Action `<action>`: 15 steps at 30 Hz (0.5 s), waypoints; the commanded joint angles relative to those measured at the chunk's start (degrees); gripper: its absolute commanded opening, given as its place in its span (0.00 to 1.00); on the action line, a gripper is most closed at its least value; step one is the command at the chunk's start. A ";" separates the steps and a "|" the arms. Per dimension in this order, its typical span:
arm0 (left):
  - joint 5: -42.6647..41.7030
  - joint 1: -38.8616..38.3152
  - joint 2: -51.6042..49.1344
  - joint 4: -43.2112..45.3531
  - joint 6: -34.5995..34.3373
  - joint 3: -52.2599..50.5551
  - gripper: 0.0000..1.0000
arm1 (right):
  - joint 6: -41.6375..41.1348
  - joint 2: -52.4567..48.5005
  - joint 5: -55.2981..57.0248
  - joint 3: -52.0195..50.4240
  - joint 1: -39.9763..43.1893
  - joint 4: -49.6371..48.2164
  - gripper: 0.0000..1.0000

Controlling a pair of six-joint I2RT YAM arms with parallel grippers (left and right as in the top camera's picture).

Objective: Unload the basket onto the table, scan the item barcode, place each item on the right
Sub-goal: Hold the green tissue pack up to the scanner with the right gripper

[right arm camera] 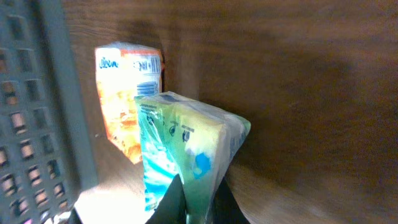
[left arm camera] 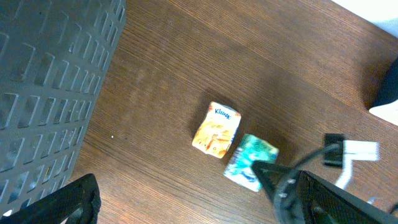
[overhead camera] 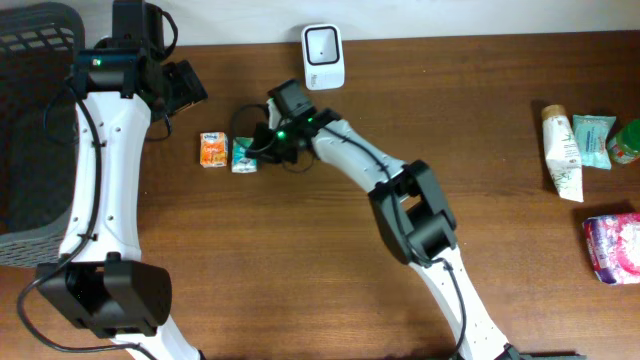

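Presently the right gripper (overhead camera: 259, 150), its arm stretched forward and leftward, clamps the green tissue pack (overhead camera: 243, 155).

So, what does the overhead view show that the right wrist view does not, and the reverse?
Only the overhead view: the white scanner and the tubes and packs at the right. Only the right wrist view: the barcode printed on the orange pack. Both: the green pack pinched in the right hand, the orange pack beside it, and the grey basket.
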State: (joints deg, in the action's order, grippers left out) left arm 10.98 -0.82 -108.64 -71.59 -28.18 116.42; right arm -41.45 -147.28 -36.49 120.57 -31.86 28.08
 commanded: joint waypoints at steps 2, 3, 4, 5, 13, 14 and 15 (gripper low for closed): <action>0.42 0.24 -0.02 -0.09 -0.52 -0.02 0.99 | 15.82 2.29 -28.70 0.52 10.23 1.31 0.04; 0.39 0.24 -0.02 -0.09 -0.52 -0.02 0.99 | 15.98 2.29 -35.93 0.52 13.75 1.33 0.04; 0.42 0.24 -0.02 -0.09 -0.52 -0.02 0.99 | 16.39 2.29 -40.02 0.52 15.61 1.25 0.04; 0.42 0.24 -0.04 -0.09 -0.50 -0.02 0.99 | 17.35 2.32 -44.54 0.52 17.49 1.01 0.04; 0.42 0.24 -0.02 -0.09 -0.50 -0.02 0.99 | 19.61 3.06 -52.48 0.52 26.40 1.57 0.04; 0.39 0.24 -0.02 -0.09 -0.52 -0.02 0.99 | 19.67 3.08 -52.48 0.52 26.80 0.76 0.04; 0.39 0.11 -0.04 -0.09 -0.52 -0.02 0.99 | 19.82 3.10 -52.48 0.52 26.93 -0.20 0.04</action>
State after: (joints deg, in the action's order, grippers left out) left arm 10.98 -0.82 -108.64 -71.61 -28.18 116.42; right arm -22.65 -147.28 -86.59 120.57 -5.85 28.86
